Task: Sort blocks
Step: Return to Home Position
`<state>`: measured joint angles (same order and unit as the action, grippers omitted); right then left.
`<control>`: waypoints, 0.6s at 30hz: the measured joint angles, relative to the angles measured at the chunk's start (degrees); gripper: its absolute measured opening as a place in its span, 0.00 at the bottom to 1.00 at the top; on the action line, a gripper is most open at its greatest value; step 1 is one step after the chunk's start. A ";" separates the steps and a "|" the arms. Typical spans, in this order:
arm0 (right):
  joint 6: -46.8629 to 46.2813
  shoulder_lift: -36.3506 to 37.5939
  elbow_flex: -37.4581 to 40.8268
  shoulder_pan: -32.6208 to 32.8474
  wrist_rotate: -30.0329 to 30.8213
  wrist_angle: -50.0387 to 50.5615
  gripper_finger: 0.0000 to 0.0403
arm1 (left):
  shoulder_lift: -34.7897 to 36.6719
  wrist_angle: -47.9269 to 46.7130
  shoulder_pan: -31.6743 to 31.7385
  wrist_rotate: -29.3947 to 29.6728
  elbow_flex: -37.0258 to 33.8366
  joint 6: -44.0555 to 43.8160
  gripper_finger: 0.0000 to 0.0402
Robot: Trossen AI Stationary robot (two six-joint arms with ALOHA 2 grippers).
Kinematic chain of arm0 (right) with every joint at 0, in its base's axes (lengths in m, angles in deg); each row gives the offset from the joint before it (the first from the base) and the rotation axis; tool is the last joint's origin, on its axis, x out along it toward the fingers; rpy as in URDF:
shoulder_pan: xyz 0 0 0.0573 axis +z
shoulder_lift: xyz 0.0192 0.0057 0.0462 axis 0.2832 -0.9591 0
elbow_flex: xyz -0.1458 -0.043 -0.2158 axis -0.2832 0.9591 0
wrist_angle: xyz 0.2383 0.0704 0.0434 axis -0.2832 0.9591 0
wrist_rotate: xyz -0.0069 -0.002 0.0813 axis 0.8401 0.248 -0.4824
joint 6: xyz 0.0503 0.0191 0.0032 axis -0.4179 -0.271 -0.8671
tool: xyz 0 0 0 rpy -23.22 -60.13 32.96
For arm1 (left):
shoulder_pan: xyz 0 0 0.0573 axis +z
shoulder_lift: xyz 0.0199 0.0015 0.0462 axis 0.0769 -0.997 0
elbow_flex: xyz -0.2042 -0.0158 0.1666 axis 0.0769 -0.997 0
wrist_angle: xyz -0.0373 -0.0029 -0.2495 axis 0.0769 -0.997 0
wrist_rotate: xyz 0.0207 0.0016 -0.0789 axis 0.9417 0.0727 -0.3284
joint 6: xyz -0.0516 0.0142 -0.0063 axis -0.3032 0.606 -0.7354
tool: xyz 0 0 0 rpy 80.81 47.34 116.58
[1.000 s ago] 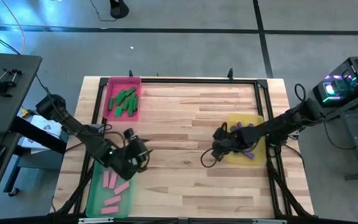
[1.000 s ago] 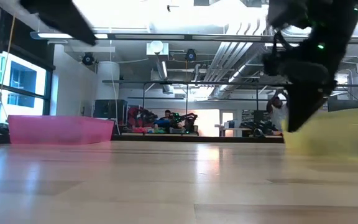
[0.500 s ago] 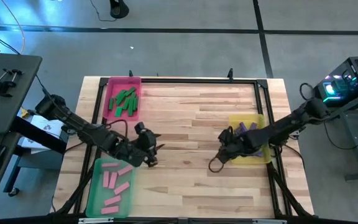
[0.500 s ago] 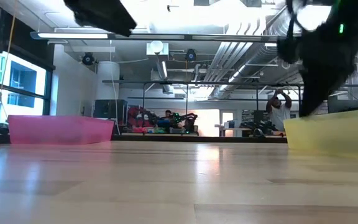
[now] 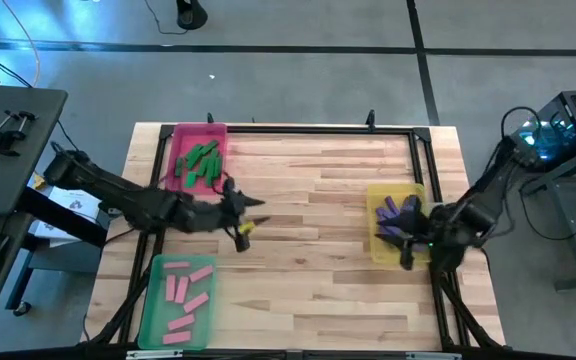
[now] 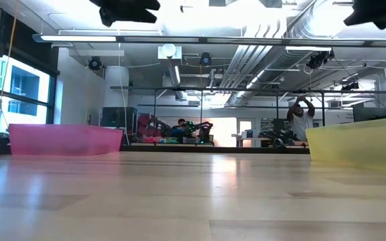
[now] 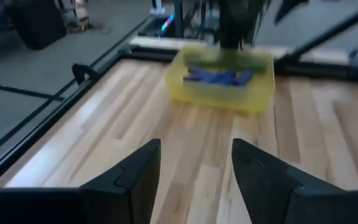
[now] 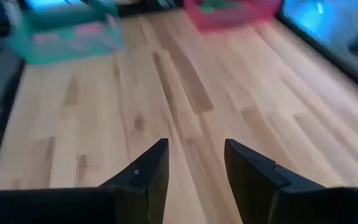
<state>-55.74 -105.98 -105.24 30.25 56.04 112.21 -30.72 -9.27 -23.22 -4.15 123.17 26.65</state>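
Observation:
All the blocks lie in trays. Green blocks (image 5: 200, 160) fill the pink tray (image 5: 182, 135), pink blocks (image 5: 182, 293) lie in the green tray (image 5: 154, 305), and purple blocks (image 5: 398, 213) sit in the yellow tray (image 5: 380, 248). My left gripper (image 5: 244, 216) hangs open and empty over bare table between the pink and green trays; in its wrist view the fingers (image 7: 194, 162) face the yellow tray (image 7: 222, 93). My right gripper (image 5: 408, 252) is open and empty over the near part of the yellow tray, its fingers (image 8: 194, 158) pointing across the table.
A black frame (image 5: 318, 129) runs along the table's far and side edges. The low view shows the pink tray (image 6: 66, 139) and yellow tray (image 6: 357, 144) standing on the wood, with both arms high above. A person (image 6: 302, 117) stands in the room beyond.
My left gripper has swung away from the green tray toward the table's middle and far edge, rising. My right gripper has drawn back from the table's middle toward the right edge, over the yellow tray, and has risen to the top edge of the low view.

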 joint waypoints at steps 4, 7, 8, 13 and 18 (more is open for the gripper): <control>9.13 7.92 8.02 3.41 1.09 -10.77 0.35 | 7.64 7.81 3.59 -5.00 -8.16 1.67 0.46; 19.17 13.86 15.54 3.14 -1.61 -24.48 0.35 | 12.50 13.57 5.87 -7.72 -14.59 2.76 0.46; 23.41 15.72 18.11 2.45 -3.03 -29.81 0.35 | 13.79 15.23 6.72 -8.07 -16.56 2.71 0.46; 40.30 26.30 29.68 -4.90 -15.29 -51.20 0.35 | 18.39 21.00 11.19 -12.75 -24.13 1.74 0.46; 42.95 36.64 34.05 -14.90 -26.35 -52.89 0.35 | 21.40 22.14 15.52 -15.92 -28.60 1.55 0.46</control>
<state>-12.80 -69.34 -71.19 15.35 29.69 59.32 -9.33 12.87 -7.70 -20.07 94.57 28.20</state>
